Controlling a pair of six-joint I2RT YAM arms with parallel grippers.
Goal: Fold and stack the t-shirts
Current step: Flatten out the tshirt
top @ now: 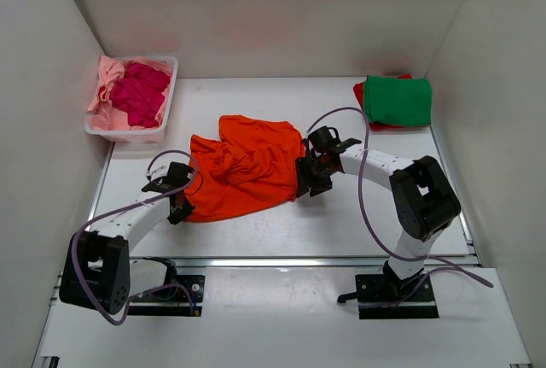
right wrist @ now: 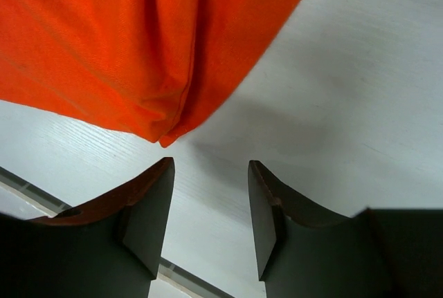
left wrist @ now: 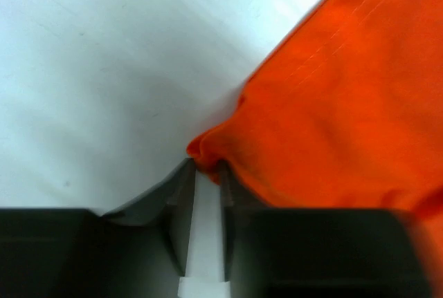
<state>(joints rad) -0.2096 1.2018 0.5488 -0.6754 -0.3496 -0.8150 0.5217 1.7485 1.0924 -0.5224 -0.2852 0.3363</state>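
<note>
The orange t-shirt (top: 243, 172) lies bunched in the middle of the table (top: 358, 223). Your left hand (left wrist: 205, 166) is nearly together at its 7 o'clock corner; I cannot tell if it grips. Your right hand (right wrist: 211, 166) is apart and empty at 3 o'clock, likely there to help pull the cloth flat.

I work on a white surface (top: 281, 231) boxed in by plain white walls: the back wall (top: 273, 9) at 12 o'clock, the left wall (top: 43, 129) at 9, the right wall (top: 503, 129) at 3. A pale metal rail (top: 281, 261) crosses the surface toward 6 o'clock. The light is even and soft, with only faint grey shadows. Up close, fine streaks show in the white top.
</note>
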